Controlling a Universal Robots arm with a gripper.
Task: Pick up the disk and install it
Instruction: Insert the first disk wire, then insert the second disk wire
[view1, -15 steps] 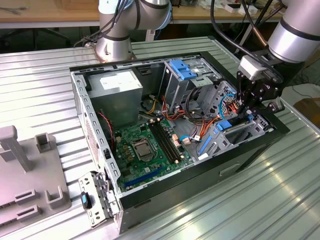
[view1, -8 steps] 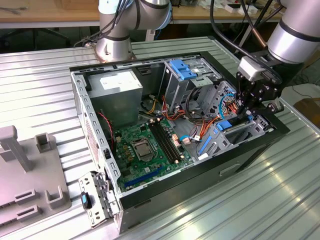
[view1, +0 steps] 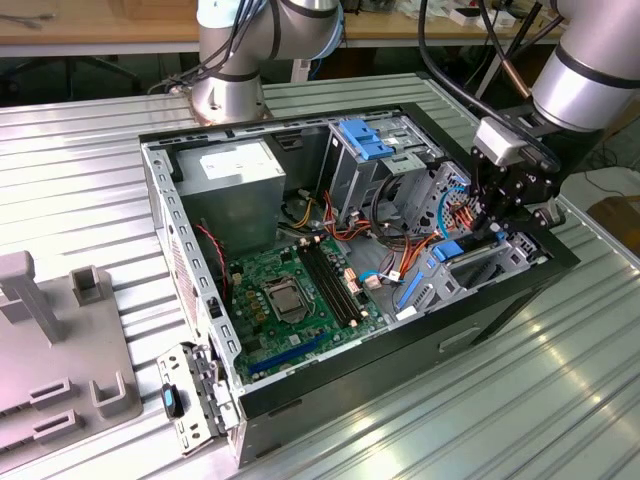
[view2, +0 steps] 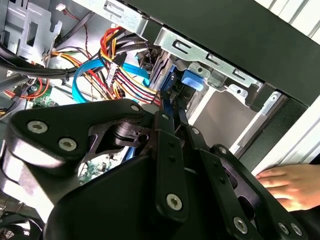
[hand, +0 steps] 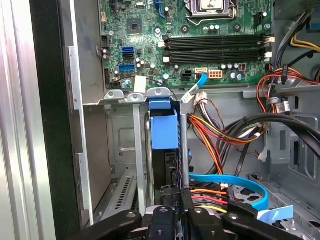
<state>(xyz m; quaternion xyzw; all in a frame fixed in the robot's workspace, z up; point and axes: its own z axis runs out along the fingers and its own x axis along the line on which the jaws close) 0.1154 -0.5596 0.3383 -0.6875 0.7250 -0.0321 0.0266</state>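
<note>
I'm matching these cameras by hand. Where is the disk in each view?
Exterior view: disk on edge in the drive bay, toward the exterior view's right.
First wrist view: its blue end stands in the bay, just short of the motherboard.
Second wrist view: its blue tab sits by the bay's metal rim.
Shared landmark: the orange-red wire bundle beside it.

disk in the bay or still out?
In: the disk stands on edge between the bay's metal walls, with the gripper at its near end.

Silver-grey arm (view1: 585, 75) with black, screw-studded gripper (view2: 170, 150).
</note>
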